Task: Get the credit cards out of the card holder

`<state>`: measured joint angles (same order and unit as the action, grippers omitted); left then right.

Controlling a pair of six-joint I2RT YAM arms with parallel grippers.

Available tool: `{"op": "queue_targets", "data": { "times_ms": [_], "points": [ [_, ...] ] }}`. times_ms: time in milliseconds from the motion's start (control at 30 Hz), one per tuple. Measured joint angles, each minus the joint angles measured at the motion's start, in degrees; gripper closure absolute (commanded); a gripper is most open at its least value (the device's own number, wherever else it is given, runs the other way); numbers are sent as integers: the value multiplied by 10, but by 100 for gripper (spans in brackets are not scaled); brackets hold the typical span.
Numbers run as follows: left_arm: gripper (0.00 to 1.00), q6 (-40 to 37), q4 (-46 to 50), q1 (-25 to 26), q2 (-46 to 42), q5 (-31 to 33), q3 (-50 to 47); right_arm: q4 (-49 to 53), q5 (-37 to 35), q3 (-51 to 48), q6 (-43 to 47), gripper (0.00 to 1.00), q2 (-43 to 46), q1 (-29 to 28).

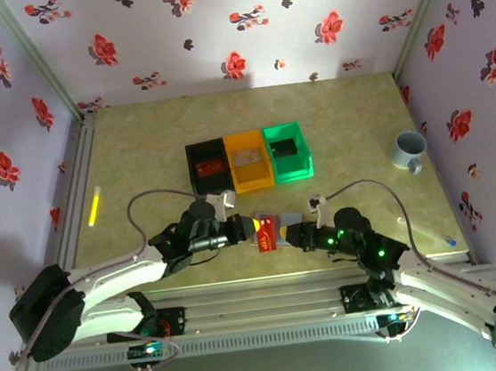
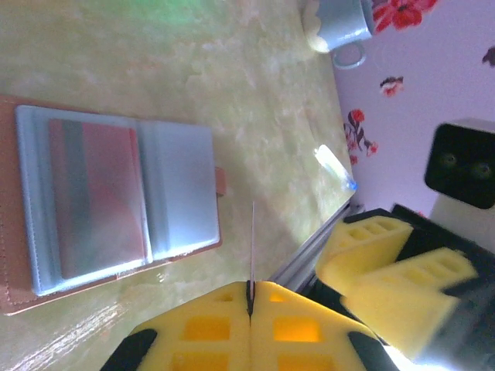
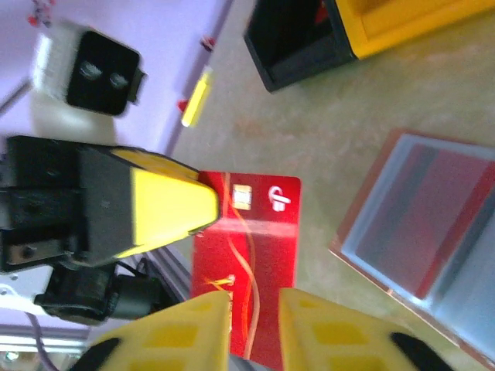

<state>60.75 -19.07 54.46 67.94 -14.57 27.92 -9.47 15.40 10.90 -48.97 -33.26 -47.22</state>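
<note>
We see a glossy red plastic card (image 3: 259, 232) between the left gripper's (image 2: 249, 284) matt yellow plastic fingers (image 2: 298, 328), and beside it the card holder's (image 2: 178, 185) shiny clear sleeves and leather-like brown rim.

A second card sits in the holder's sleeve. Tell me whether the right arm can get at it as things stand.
Probably yes. The right gripper stands open, the left gripper pinches the red card, and the card holder lies open close by, with nothing over its sleeved card.
</note>
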Motion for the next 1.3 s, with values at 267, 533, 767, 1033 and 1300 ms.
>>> {"op": "queue_targets", "data": {
  "times_ms": [267,533,767,1033,1300],
  "points": [
    [100,68,-106,1,-12,68,-73,-106,-52,-83,-79,50,37,-16],
    [100,101,-209,39,-10,149,-95,-172,-172,-90,-143,52,37,-100],
    [100,116,-273,71,12,204,-101,-182,-257,-96,-203,55,35,-129],
    [100,127,-304,90,20,242,-101,-202,-303,-96,-222,58,-4,-163],
    [100,131,-329,102,39,259,-101,-236,-313,-96,-222,61,-54,-177]
  ]
}}
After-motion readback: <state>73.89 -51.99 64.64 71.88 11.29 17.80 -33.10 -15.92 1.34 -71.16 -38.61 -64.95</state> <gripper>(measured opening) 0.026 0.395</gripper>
